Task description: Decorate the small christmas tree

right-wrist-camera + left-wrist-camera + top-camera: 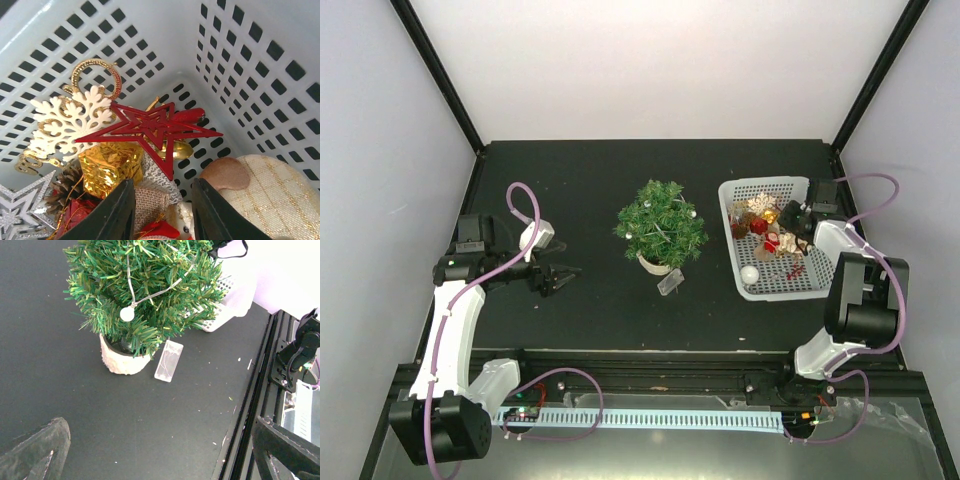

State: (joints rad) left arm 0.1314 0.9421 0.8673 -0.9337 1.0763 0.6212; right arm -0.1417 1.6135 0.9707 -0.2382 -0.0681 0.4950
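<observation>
While the small bushy dark-green christmas tree stands upright in its white pot at the middle of the black desk, it carries only a wire of white bulbs. A clear plastic box lies just beside the pot. None of the ornaments shows on its branches, so the decorating looks barely begun.

The right fingers are down inside the white plastic mesh basket, which sits on the right arm's side of the tree. They straddle a scrap of burlap below a red wooden star; whether they have clamped anything I cannot tell. The left fingers are spread wide and empty, near the tree on its other side. Picking, carrying and hanging are all left to do.
</observation>
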